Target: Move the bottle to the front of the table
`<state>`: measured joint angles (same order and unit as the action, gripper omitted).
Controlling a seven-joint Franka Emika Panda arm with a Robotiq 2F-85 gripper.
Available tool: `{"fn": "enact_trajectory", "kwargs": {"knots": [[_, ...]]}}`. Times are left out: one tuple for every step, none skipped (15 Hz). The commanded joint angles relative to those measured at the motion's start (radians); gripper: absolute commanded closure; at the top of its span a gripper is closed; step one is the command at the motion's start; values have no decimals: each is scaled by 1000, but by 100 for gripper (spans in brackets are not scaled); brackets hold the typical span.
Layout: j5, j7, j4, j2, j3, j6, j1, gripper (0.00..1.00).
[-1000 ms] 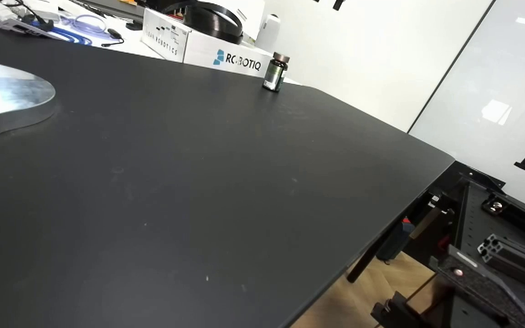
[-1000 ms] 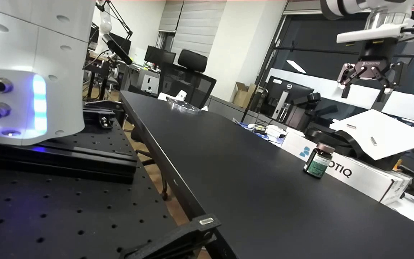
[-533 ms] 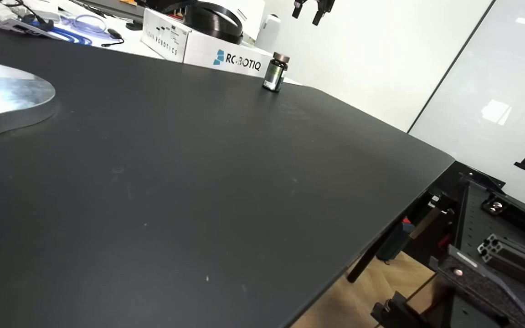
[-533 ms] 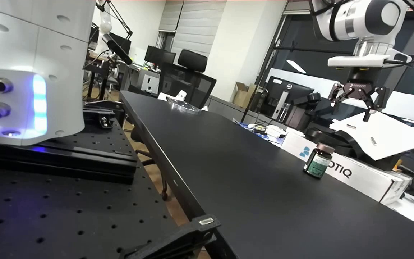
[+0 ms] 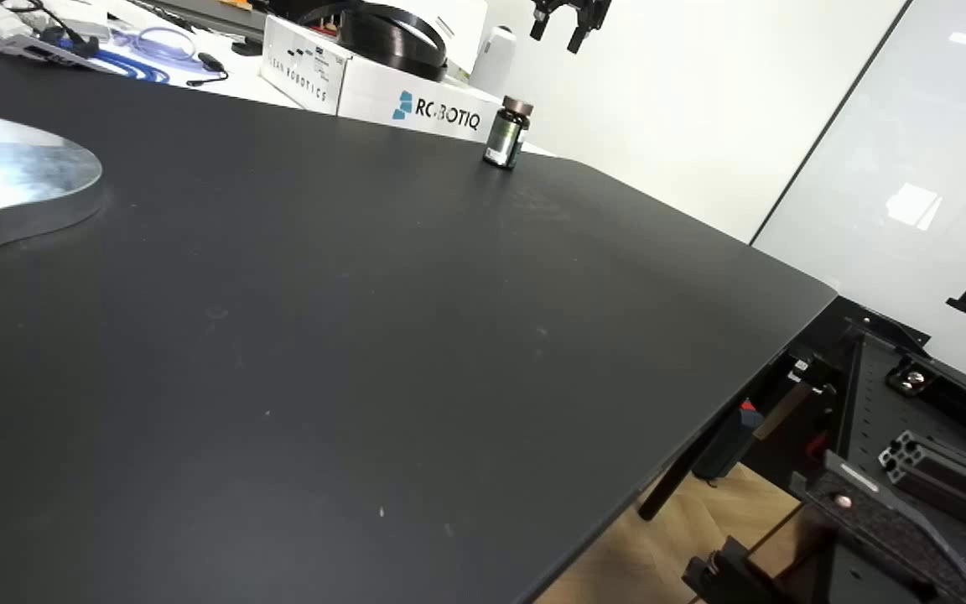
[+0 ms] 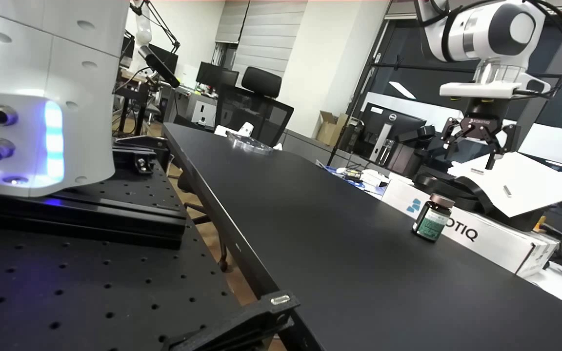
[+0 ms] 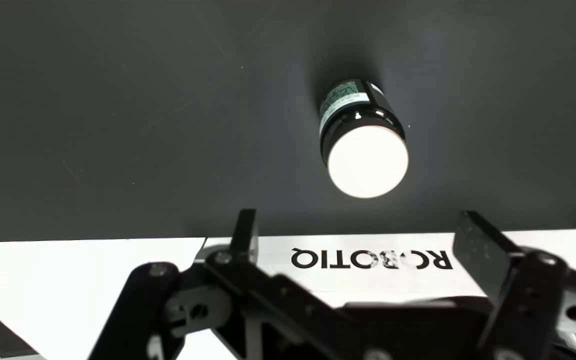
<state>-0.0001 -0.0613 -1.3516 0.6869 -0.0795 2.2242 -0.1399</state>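
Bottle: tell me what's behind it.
In an exterior view, behind the bottle is the white box, its lettering showing as OTIQ. The letters that the bottle covers cannot be seen there.

both exterior views look across the table (image 5: 416, 352), sharing the bottle (image 7: 364, 142) the wrist view faces from above, nearer.

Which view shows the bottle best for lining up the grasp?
The wrist view: the bottle appears largest there, unobstructed, with the open gripper in frame, though the cap hides part of it. Both exterior views show it smaller, but cap to base, upright on the table with its label visible.
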Motion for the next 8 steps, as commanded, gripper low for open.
{"fn": "enact_trajectory", "kwargs": {"knots": [[16, -9, -3, 28, 21, 59, -9, 0], [17, -13, 3, 42, 25, 77, -10, 0], [18, -14, 8, 55, 27, 87, -12, 0], [22, -11, 17, 68, 30, 88, -14, 0], [26, -14, 20, 81, 34, 94, -17, 0], [28, -13, 22, 92, 34, 98, -16, 0], [41, -25, 24, 103, 43, 102, -23, 0], [47, -28, 28, 114, 45, 103, -24, 0]]}}
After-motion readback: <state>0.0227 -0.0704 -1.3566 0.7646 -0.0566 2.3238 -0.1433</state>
